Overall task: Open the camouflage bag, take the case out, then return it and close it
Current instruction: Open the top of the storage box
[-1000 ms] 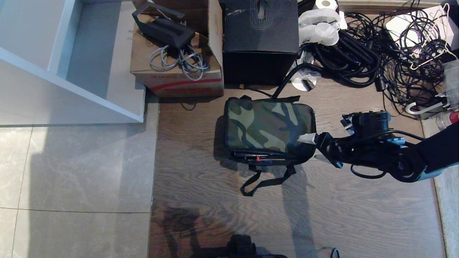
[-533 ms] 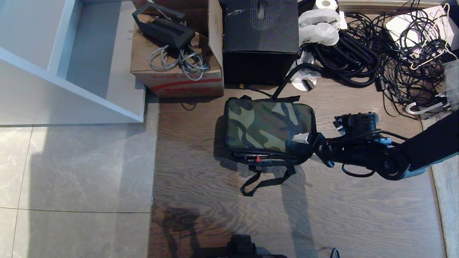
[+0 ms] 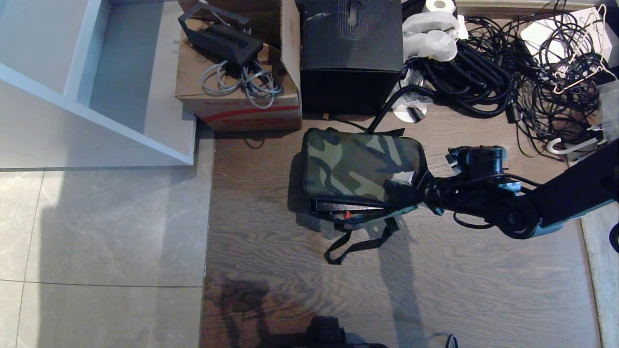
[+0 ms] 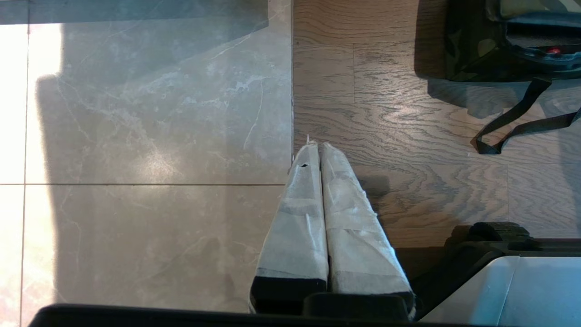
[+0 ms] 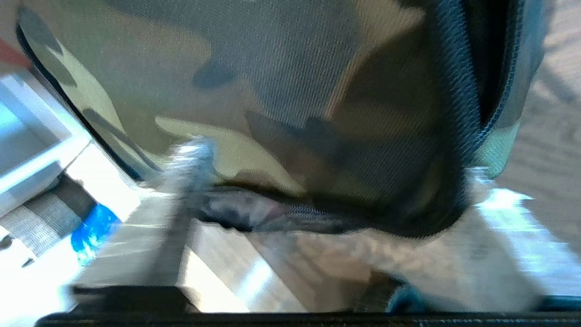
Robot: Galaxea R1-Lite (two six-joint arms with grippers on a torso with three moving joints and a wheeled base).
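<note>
The camouflage bag (image 3: 360, 164) lies on the wood floor, its black straps (image 3: 360, 244) trailing toward me. Its lid stands slightly raised along the near edge, and a dark gap with a small red spot (image 3: 346, 213) shows there. The case is hidden inside the bag. My right gripper (image 3: 417, 193) is at the bag's near right corner, open, with one taped finger (image 3: 404, 178) on the lid and the other below its edge. The right wrist view shows that camouflage corner (image 5: 290, 91) filling the space between the fingers. My left gripper (image 4: 315, 146) hangs shut over the floor, parked and empty.
Behind the bag stand a black cube box (image 3: 350, 53) and a cardboard box (image 3: 237, 92) with cables. Tangled black hoses and wires (image 3: 508, 72) fill the back right. A white shelf unit (image 3: 96, 82) stands at the left, on grey tiles (image 3: 106, 232).
My right gripper has moved in from the right onto the bag's near right corner. The lid's near edge has lifted a little, widening the gap.
</note>
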